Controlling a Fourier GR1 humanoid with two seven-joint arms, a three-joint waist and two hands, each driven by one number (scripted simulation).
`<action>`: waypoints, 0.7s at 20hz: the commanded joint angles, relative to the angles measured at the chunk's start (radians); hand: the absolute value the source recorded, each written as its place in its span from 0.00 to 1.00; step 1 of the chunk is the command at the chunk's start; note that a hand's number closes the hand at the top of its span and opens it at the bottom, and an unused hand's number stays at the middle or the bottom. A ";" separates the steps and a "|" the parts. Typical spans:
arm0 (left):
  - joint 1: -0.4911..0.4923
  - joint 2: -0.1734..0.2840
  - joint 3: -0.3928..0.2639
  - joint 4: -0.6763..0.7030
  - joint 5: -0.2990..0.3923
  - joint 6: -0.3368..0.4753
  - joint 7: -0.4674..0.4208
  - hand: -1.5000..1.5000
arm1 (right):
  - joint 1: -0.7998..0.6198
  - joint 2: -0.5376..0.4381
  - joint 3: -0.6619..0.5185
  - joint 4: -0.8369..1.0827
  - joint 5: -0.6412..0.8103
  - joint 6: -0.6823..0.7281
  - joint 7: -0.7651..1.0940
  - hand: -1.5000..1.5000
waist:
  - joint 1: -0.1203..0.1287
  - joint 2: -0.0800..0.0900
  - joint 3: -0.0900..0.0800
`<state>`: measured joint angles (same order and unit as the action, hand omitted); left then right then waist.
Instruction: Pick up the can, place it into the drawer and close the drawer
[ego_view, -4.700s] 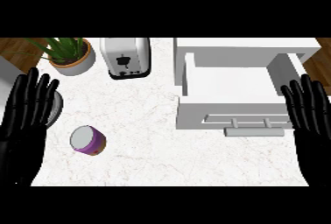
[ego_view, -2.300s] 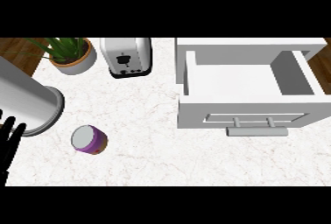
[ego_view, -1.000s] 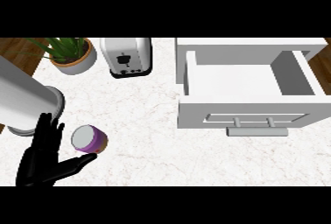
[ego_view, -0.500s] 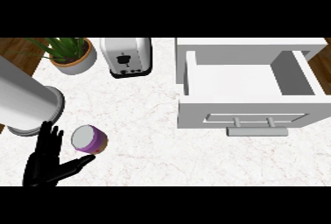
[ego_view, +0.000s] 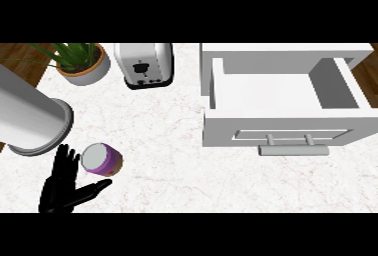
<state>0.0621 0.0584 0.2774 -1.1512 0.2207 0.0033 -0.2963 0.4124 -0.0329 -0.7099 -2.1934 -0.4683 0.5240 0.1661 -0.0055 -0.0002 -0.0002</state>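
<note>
We see the left hand (ego_view: 65, 187) at the near left of the counter (ego_view: 170, 165), spread wide: its fingers (ego_view: 64, 161) point far and straight, the thumb angles out to the right, and it holds nothing. The grey cylindrical object stands at the left edge, above the hand in the head view. The right hand is not in the picture.

The can (ego_view: 100, 159) sits on the counter just right of the fingers and just far of the thumb, inside the fork they form. We cannot tell whether the hand touches it. The can is purple with a pale top and appears tilted.

Far of the can stand the toaster (ego_view: 145, 65) and, to its left, the plant (ego_view: 77, 61) in a pot.

At the right, well apart from the can, the drawer (ego_view: 284, 107) stands pulled open, its handle (ego_view: 293, 149) on the near face.
</note>
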 joint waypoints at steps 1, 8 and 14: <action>-0.036 -0.018 -0.008 0.061 0.011 0.003 -0.028 0.00 | 0.017 0.031 0.010 -0.038 0.014 -0.013 0.009 0.00 | 0.000 0.000 0.000; -0.139 -0.006 0.006 0.223 0.030 -0.007 -0.086 0.00 | -0.018 -0.047 -0.062 -0.017 -0.087 0.005 0.095 0.00 | 0.000 0.000 0.000; -0.221 0.004 0.045 0.337 0.090 -0.037 -0.130 0.00 | -0.046 -0.019 -0.043 0.040 -0.008 0.034 0.035 0.00 | 0.000 0.000 0.000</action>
<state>-0.1009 0.0600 0.3046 -0.8717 0.2792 -0.0327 -0.4176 0.3987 -0.0408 -0.7442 -2.2046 -0.5090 0.5353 0.2176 -0.0061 -0.0002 -0.0006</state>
